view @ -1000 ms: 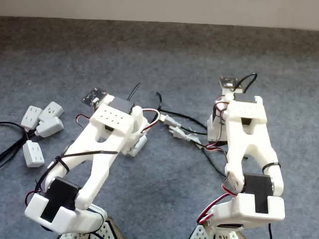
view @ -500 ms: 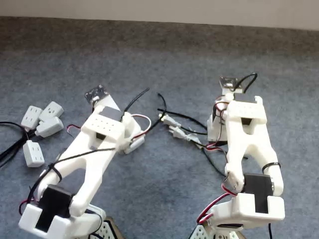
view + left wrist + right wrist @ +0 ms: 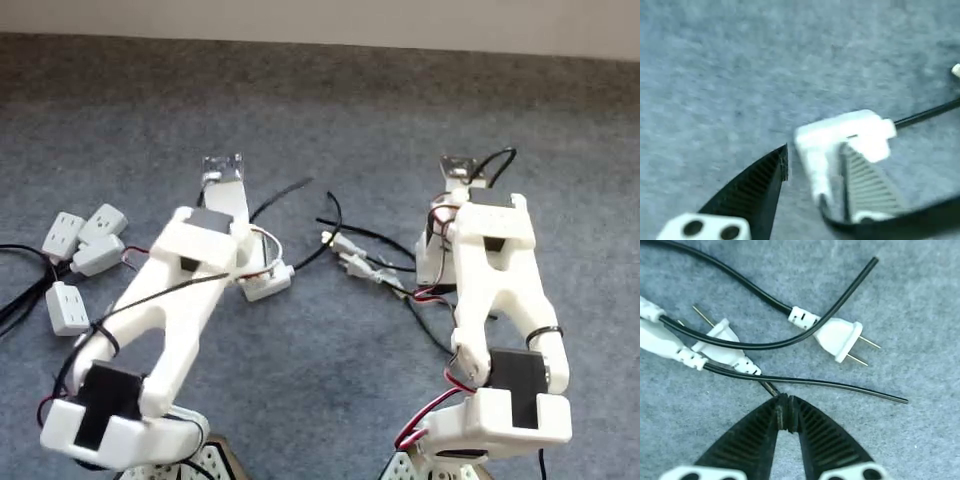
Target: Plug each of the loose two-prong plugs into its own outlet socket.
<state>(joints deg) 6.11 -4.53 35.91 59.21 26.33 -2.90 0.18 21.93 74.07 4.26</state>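
Observation:
My left gripper (image 3: 815, 155) is opening around a white outlet socket (image 3: 840, 132) with a black cord; the socket lies against the pale finger (image 3: 867, 185) and the black finger (image 3: 762, 185) is clear of its other side. From above, that socket (image 3: 265, 283) sits mid-table under the left arm. Several loose two-prong plugs (image 3: 340, 241) (image 3: 356, 266) lie between the arms. The right gripper (image 3: 786, 412) is shut, its tips just short of a thin black cord (image 3: 830, 384). Ahead of it lie one white plug (image 3: 840, 338) with its prongs showing and another (image 3: 722, 347) crossed by a cord.
Several more white outlet sockets (image 3: 75, 255) with black cords cluster at the table's left side. Black cords (image 3: 330, 215) loop across the grey carpet between the arms. The far half of the table is bare carpet.
The left arm has swung its wrist to the right and further out, carrying the socket a little left; the socket's cord swept to the right. The right arm has stayed still.

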